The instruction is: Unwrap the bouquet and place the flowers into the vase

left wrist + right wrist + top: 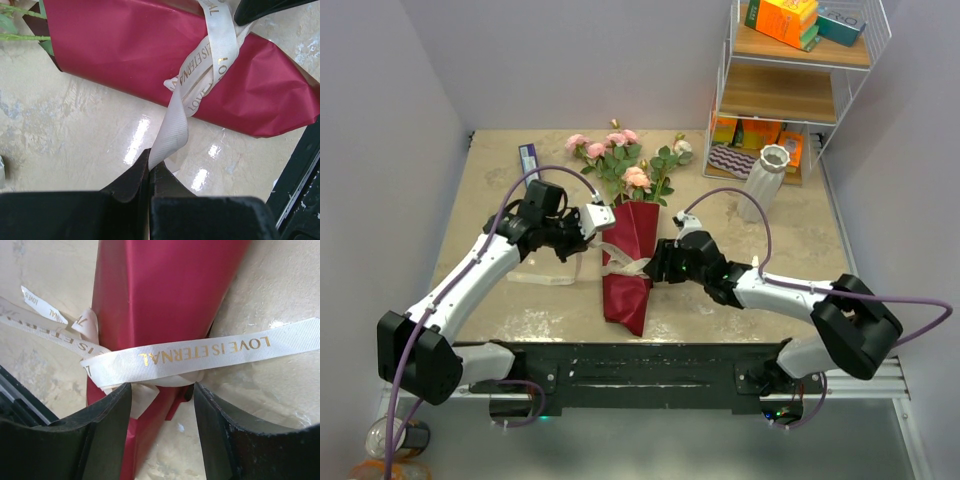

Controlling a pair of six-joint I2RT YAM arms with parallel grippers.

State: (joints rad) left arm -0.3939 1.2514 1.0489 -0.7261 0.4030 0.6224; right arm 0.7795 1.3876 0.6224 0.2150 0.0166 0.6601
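The bouquet is laid flat in the middle of the table, its pointed end turned toward the arm bases and the flowers spread toward the far side. This presumably leaves the tied waist of the maroon cone within reach of both arms. The cream ribbon is wrapped around that waist and is not yet undone, so the unwrapping step is judged to be in hand and the stems remain inside the paper. The vase is stood upright well apart from the bouquet, at the far right, just in front of the wire rack, and nothing has been put in it. The left gripper is clenched on one loose tail of the ribbon, which is seen running taut from the knot down between the pressed-together fingers. The tail appears to be held this way so that the knot can be drawn loose. The right gripper is released, its jaws set apart on either side of the knot and the narrow part of the cone, and nothing is pinched between them. A printed band of ribbon is stretched across just beyond its fingertips. Whether those fingertips actually rest on the paper cannot be made out from the wrist view, though the cone is probably being steadied there.
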